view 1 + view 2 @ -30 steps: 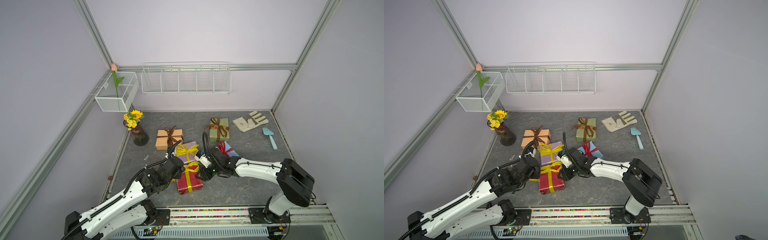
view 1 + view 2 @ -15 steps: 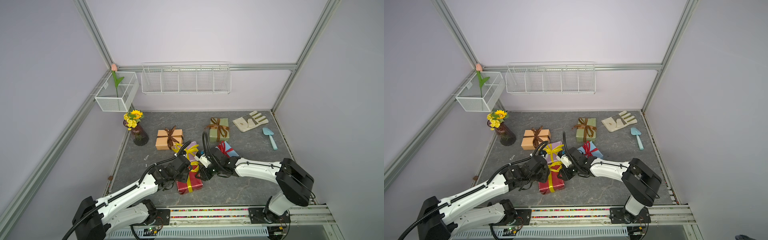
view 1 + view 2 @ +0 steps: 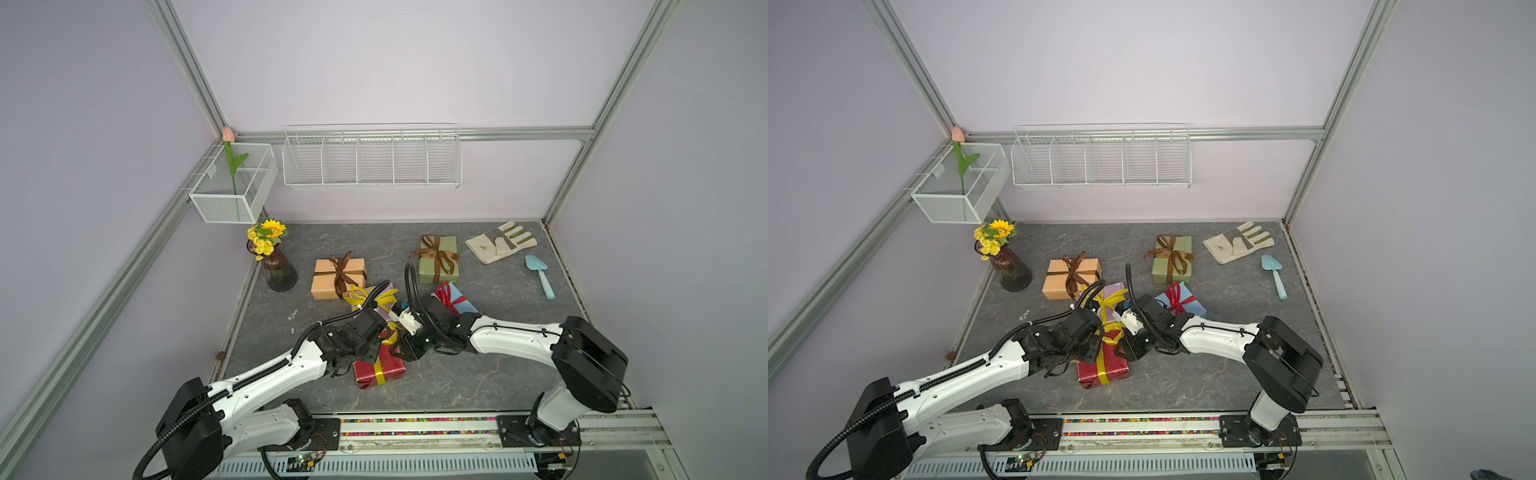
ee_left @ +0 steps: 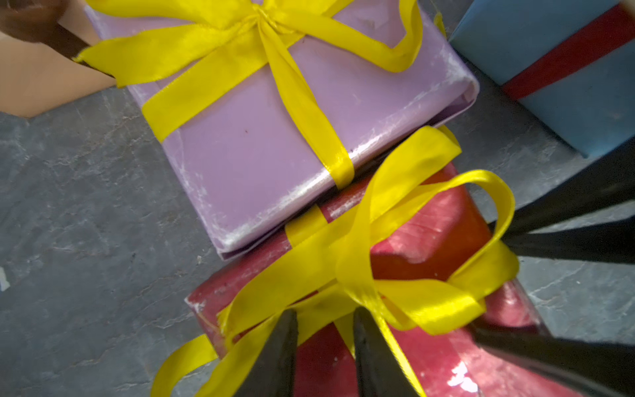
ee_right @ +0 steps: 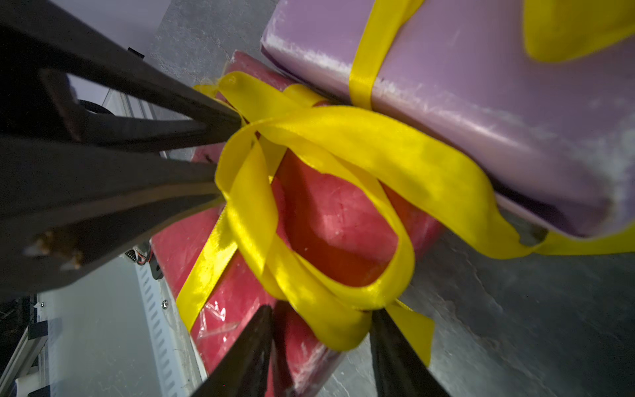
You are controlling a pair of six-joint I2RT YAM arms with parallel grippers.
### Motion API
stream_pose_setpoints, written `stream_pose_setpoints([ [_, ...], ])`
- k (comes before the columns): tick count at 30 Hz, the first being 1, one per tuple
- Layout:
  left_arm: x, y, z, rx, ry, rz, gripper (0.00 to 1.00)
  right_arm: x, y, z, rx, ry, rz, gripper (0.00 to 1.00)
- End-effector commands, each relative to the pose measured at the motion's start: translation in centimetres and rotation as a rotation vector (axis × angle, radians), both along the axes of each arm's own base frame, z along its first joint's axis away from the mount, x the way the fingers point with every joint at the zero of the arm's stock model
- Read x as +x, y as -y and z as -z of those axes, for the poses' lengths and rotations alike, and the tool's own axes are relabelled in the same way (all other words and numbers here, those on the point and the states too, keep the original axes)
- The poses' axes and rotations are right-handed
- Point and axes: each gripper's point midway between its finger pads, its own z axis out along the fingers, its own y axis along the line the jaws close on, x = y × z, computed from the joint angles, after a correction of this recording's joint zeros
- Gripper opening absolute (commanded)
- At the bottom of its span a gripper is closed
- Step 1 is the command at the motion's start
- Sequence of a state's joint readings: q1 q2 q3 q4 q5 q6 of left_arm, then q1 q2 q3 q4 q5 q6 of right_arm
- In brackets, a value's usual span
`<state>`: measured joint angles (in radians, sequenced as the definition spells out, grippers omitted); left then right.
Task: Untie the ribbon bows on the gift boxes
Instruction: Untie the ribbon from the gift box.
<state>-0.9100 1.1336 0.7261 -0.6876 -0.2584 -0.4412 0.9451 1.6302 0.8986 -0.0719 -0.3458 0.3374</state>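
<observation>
In a top view the red box (image 3: 1117,366) lies near-centre on the tabletop (image 3: 1183,386), the lilac box (image 3: 1116,291) touching its far side. Left wrist: the left claw (image 4: 326,340) has its tips narrowly apart at the knot of the yellow bow (image 4: 360,275); whether they grip, I cannot tell. Right wrist: the right claw (image 5: 321,343) stands half-open astride one loop.

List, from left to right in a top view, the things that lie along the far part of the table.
From the left: vase of yellow flowers → tan-orange gift box → olive green gift box → work glove → blue trowel.
</observation>
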Motion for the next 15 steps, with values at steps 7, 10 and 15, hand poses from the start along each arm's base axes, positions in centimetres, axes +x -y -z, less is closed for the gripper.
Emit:
stream_pose_setpoints([
  [7, 1.1, -0.1, -1.5, 0.012, 0.072, -0.009, 0.39, -0.6, 0.1, 1.1, -0.02, -0.025, -0.006, 0.48],
  [10, 1.2, 0.0, -1.5, 0.015, 0.072, -0.007, 0.43, -0.6, 0.1, 1.1, -0.019, -0.024, -0.005, 0.48],
  [15, 1.5, 0.1, -1.5, 0.017, 0.089, -0.005, 0.53, -1.1, 0.8, 2.2, -0.042, -0.041, -0.005, 0.48],
])
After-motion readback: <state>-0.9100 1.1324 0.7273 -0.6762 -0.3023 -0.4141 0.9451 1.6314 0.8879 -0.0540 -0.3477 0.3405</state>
